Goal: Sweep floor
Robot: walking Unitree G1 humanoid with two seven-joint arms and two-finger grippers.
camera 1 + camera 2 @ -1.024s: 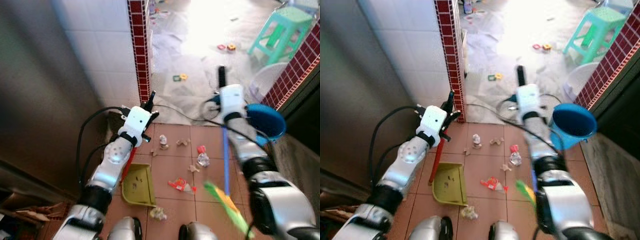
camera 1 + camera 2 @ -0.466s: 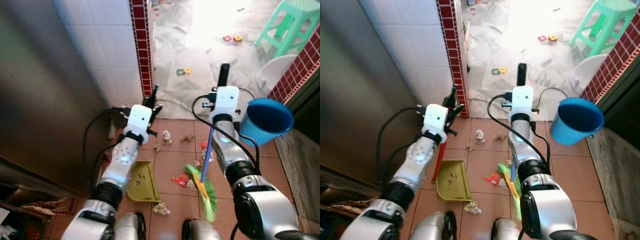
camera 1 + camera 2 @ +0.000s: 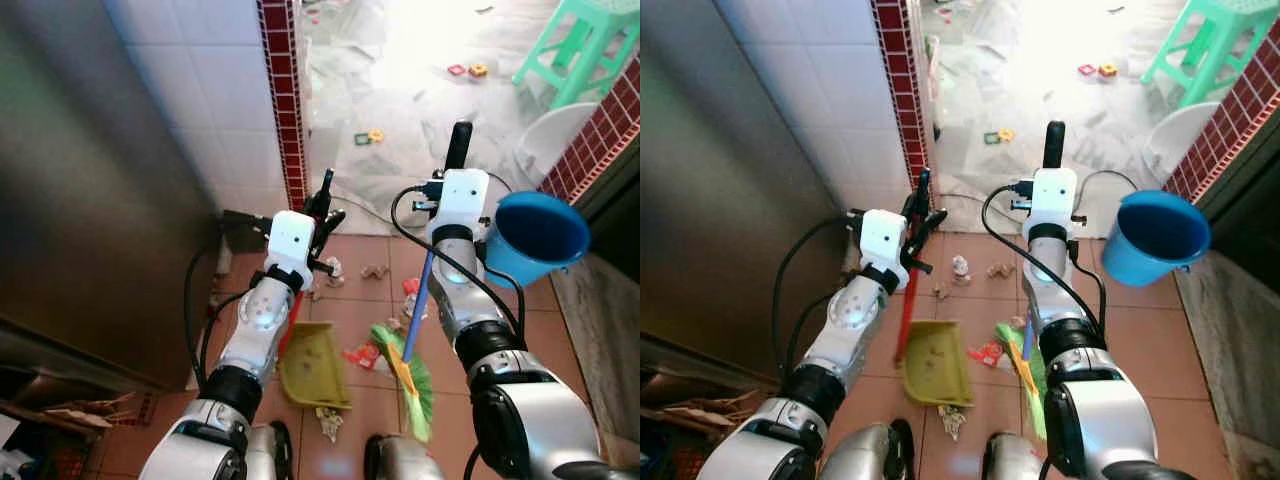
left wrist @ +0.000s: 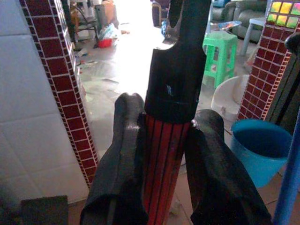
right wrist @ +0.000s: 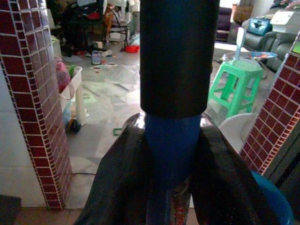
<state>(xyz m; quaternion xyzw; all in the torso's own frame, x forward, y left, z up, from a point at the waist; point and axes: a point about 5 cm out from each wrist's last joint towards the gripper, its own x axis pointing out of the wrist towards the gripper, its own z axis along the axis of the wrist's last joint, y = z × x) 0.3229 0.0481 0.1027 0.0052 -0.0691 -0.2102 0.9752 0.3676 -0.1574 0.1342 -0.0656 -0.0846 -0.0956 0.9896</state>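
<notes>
My left gripper (image 3: 323, 203) is shut on the red handle (image 4: 163, 159) of a yellow-green dustpan (image 3: 313, 364), which rests on the brown tiles by my feet. My right gripper (image 3: 458, 168) is shut on the blue broom handle (image 5: 171, 140), just under its black top grip. The green broom head (image 3: 410, 381) touches the floor right of the dustpan. Bits of litter lie around: a red wrapper (image 3: 360, 355) between pan and broom, crumpled paper (image 3: 328, 421) in front of the pan, and scraps (image 3: 375, 271) farther out.
A blue bucket (image 3: 540, 236) stands right of the broom arm. A red-tiled pillar (image 3: 285, 100) and a steel surface (image 3: 90, 180) close the left side. Farther off are a green stool (image 3: 585, 40), a white basin (image 3: 555, 135) and small toys (image 3: 470, 70).
The broom head swung left across the tiles toward the dustpan. The dustpan slid right, nearer the red wrapper. The camera view also shifted a little.
</notes>
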